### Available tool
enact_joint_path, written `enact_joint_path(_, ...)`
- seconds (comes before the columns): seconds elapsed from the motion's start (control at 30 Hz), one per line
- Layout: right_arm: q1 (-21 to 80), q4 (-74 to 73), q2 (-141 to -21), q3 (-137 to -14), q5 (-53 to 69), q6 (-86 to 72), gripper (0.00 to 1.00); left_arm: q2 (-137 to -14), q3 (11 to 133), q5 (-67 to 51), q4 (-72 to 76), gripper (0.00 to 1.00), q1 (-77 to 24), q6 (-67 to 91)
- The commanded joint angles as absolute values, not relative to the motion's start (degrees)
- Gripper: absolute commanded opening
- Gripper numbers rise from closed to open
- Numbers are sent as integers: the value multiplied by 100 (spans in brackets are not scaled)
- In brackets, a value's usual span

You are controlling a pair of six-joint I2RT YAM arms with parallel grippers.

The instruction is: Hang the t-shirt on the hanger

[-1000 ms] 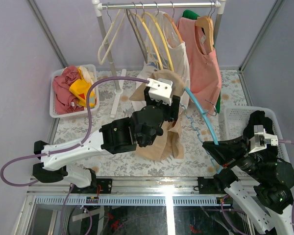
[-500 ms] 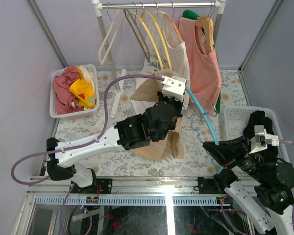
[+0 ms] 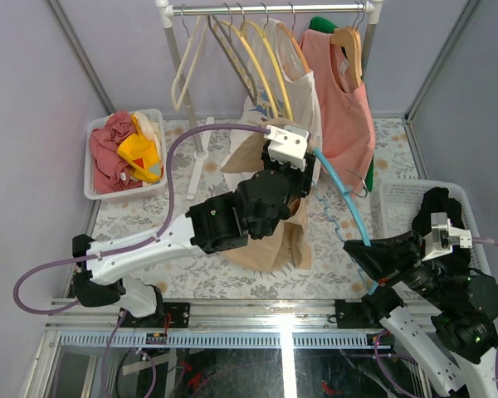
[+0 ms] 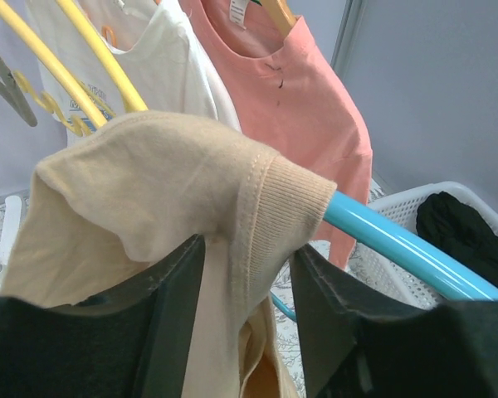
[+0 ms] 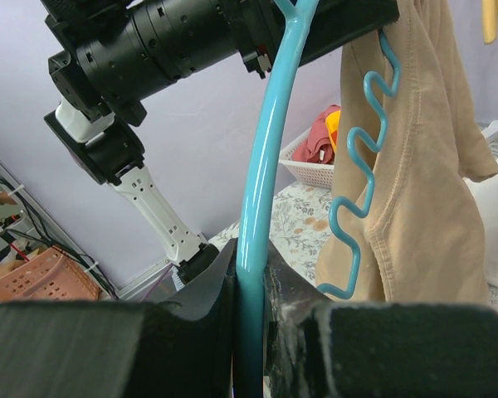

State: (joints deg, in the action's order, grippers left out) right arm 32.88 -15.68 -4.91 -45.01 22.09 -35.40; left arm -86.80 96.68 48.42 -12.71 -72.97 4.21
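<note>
The right gripper (image 5: 249,265) is clamped tight on one arm of the thin light-blue plastic hanger (image 5: 261,166), seemingly to brace it as it rises at a tilt beyond the jaws. The plain tan fabric t-shirt (image 4: 166,191) drapes over the hanger's far end. Its ribbed edge hangs between the part-spread jaws of the left gripper (image 4: 247,249) (whether they pinch it cannot be told), probably to tug the cloth along. One t-shirt, one blue hanger, two grippers.

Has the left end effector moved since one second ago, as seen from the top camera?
Yes. The left end effector moved right, away from the laundry basket and toward the salmon-pink top.
</note>
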Motion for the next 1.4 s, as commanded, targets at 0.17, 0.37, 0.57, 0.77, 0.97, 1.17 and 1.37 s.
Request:
enact_joint_path(0.17,3296,-814,-398,-4669,2199,-3394,0,-8400,9866,4977,-1109,34,-7313,399)
enact_joint_path(0.37,3296,-819,-374,-4666,2198,-3410,0,-8439,9915,4986,-1099,14,-7319,304)
enact_joint_path(0.57,3296,-819,-382,-4676,2195,-3401,0,-8355,9917,4888,-1177,18,-7355,346)
enact_joint_path(0.77,3298,-763,-404,-4658,2204,-3412,0,-8238,9822,4929,-1254,41,-7442,376)
enact_joint_path(0.97,3296,-703,-417,-4624,2215,-3444,0,-8129,9654,5015,-1224,41,-7438,376)
enact_joint_path(1.17,3296,-643,-431,-4605,2246,-3467,0,-8292,9734,4943,-1154,43,-7438,262)
enact_joint_path(1.37,3296,-672,-413,-4613,2233,-3463,0,-8527,9868,4852,-1254,46,-7440,300)
